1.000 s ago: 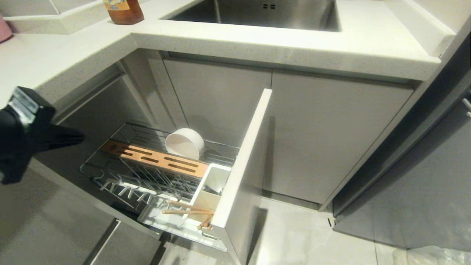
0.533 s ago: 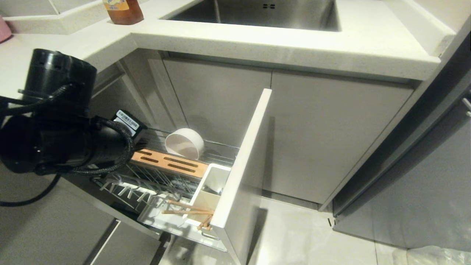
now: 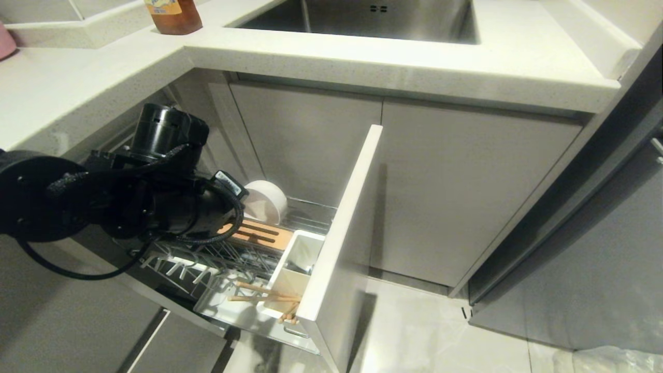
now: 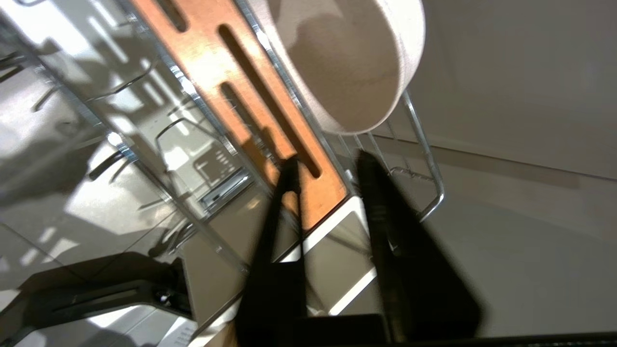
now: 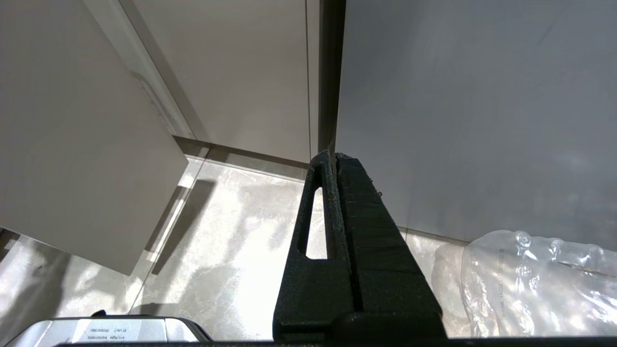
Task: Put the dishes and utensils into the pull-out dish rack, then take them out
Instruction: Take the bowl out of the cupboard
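With the bowl (image 3: 265,201) tipped on its side at the back of the rack (image 3: 311,210), at twelve o'clock from the wood strip (image 3: 257,235), the narrowly parted, empty left tool (image 4: 328,161) should widen and straddle the rim squarely.

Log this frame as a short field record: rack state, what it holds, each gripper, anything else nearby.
rack: pull-out dish rack pulled out below the counter
bowl: cream-white bowl on its side at the rack's rear
chopsticks: chopsticks lying across the white utensil box
left gripper: left gripper open, empty, over the wood strip close to the bowl
right gripper: right gripper shut, parked well above the floor
other: amber bottle beside the sink
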